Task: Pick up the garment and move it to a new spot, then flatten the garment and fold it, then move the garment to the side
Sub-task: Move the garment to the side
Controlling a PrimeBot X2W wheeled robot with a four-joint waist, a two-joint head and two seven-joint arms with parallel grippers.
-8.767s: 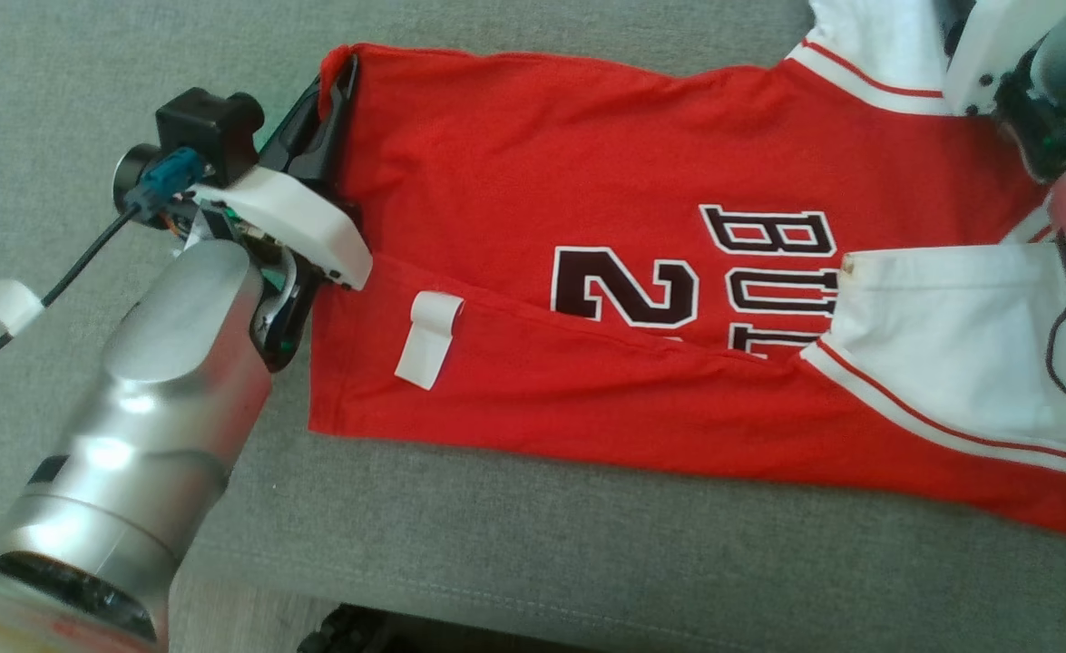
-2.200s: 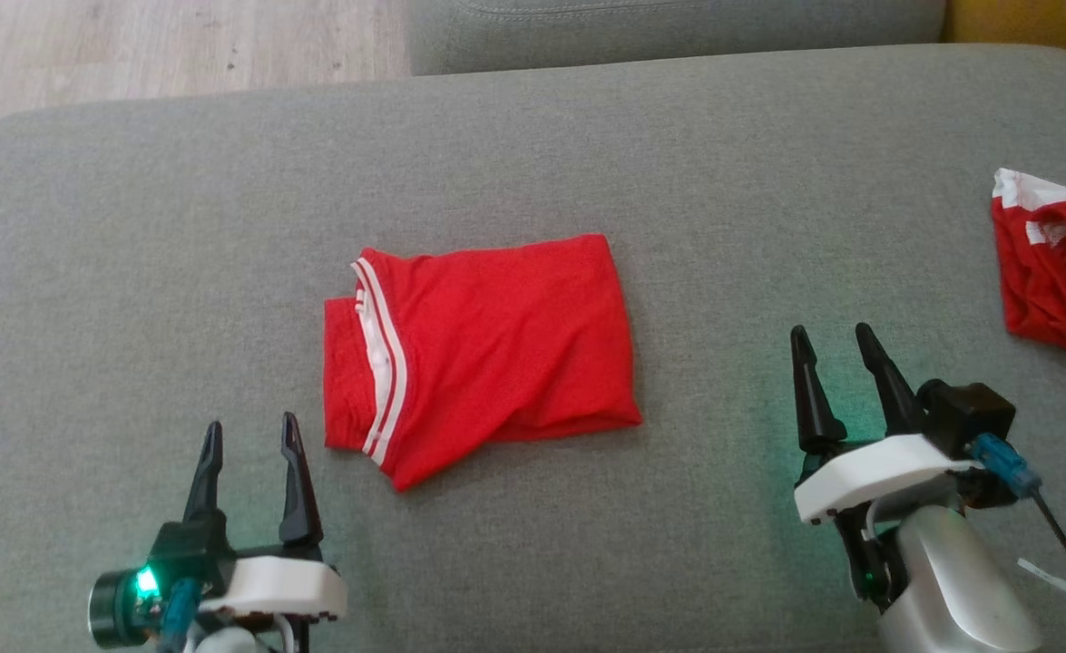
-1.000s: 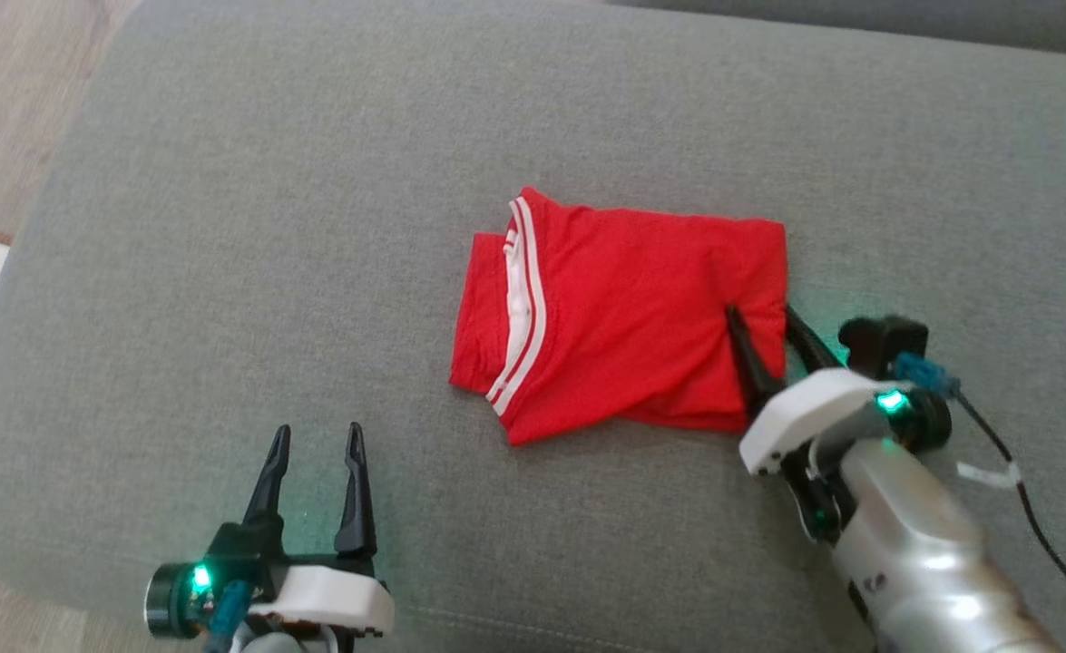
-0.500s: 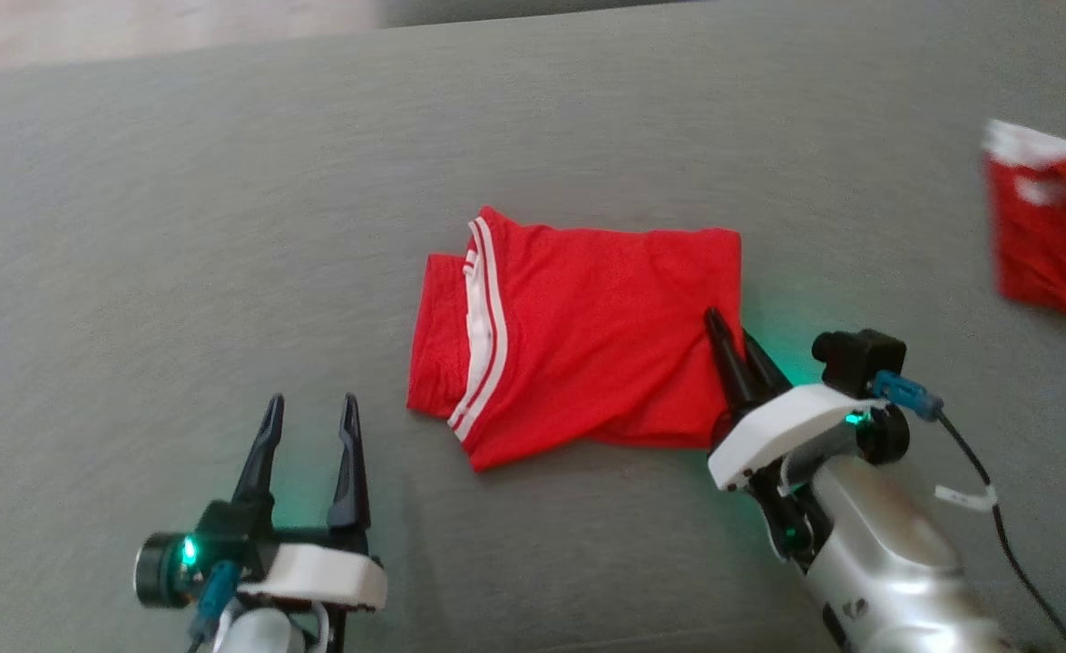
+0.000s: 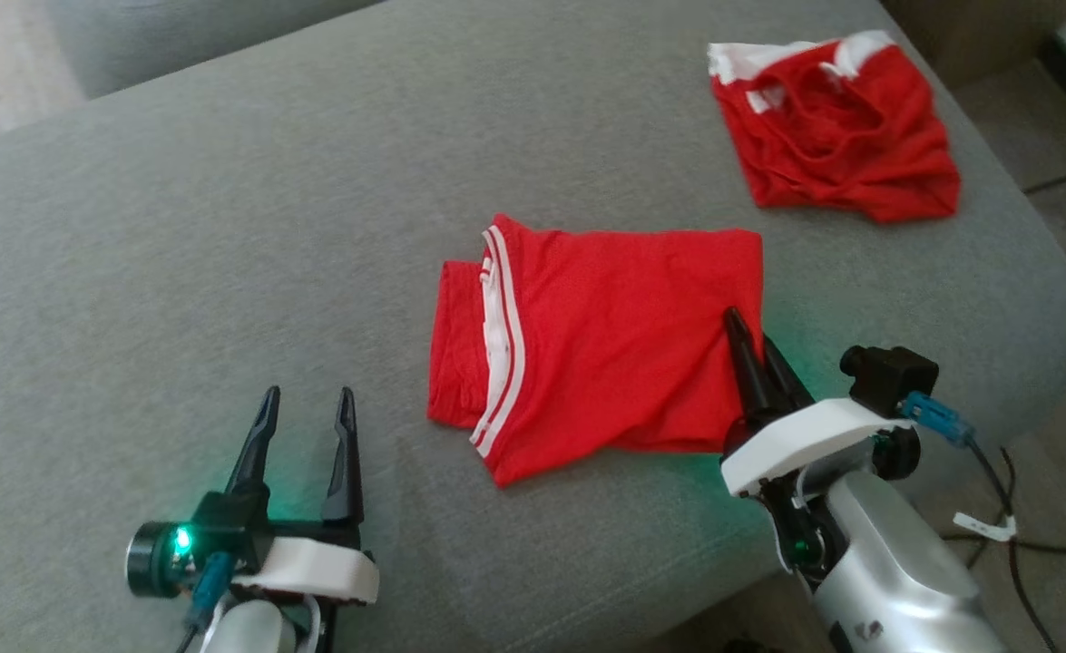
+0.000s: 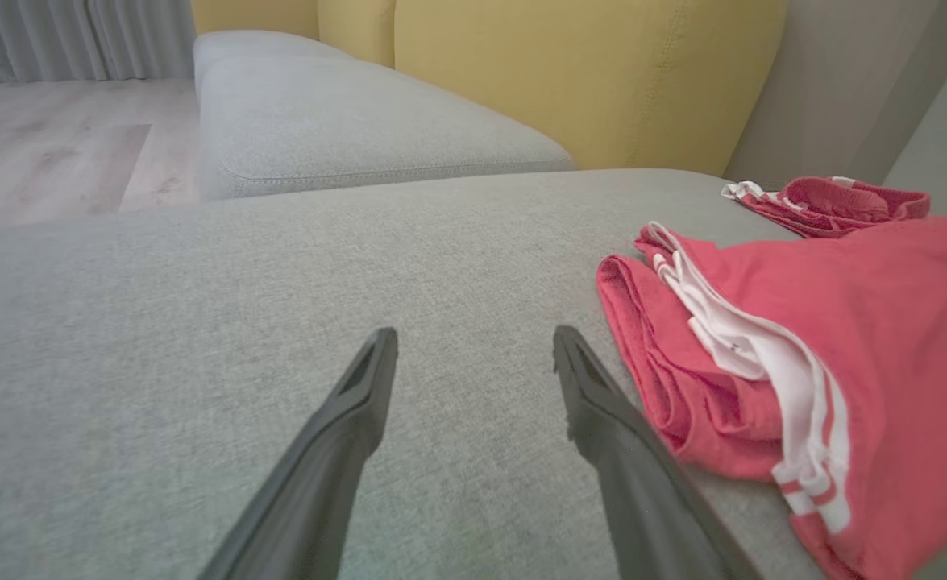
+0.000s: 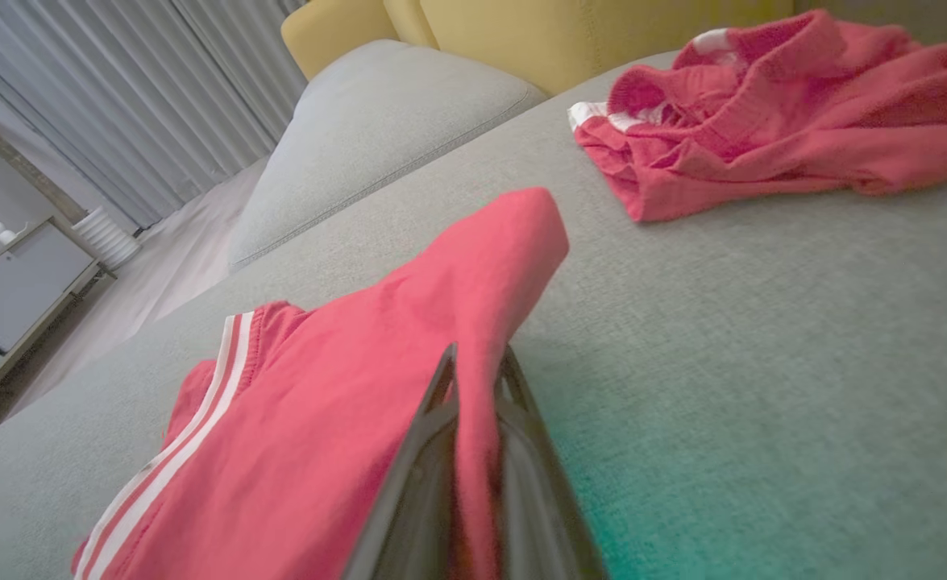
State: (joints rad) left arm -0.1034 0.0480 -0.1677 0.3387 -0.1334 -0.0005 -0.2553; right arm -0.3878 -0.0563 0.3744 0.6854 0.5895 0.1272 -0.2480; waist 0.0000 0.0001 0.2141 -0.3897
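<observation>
Grey sofa (image 5: 224, 227), red garment (image 5: 614, 345) pinched in right gripper (image 5: 750, 330)

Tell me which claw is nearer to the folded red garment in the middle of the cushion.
Right. The right claw is shut on the folded red garment at its right edge; the left claw stands open over the cushion, apart from its striped left edge.

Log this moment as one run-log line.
right gripper: shut on folded red garment edge | left gripper: open, empty | garment: on sofa
</observation>
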